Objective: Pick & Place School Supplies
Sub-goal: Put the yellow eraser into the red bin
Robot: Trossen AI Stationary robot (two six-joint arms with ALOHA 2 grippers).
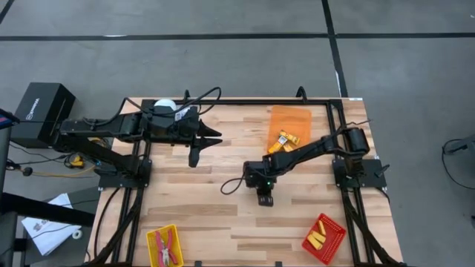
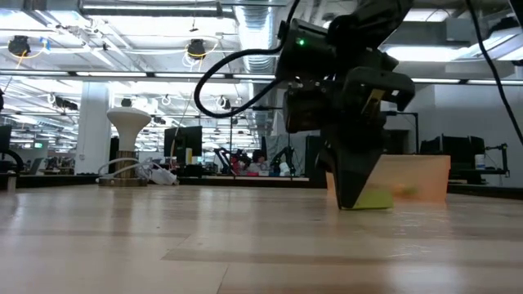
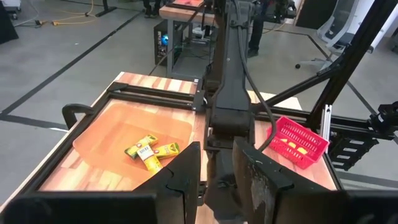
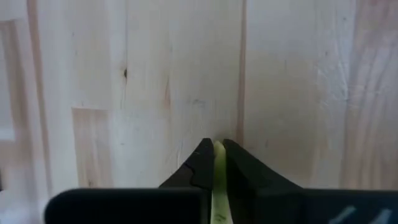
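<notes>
On the wooden worktop (image 1: 193, 193), an orange tray (image 1: 291, 117) sits at one o'clock, a red tray (image 1: 324, 238) at five, a yellow tray (image 1: 164, 245) at seven.

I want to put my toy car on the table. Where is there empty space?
Bare wood lies between the yellow tray and red tray, and between the left gripper and the yellow tray. It is crowded by the orange tray, where the right gripper pinches a yellow stick.

Right claw (image 2: 353, 200) tip-down on table (image 2: 204, 245), orange tray (image 2: 417, 175) behind
</notes>
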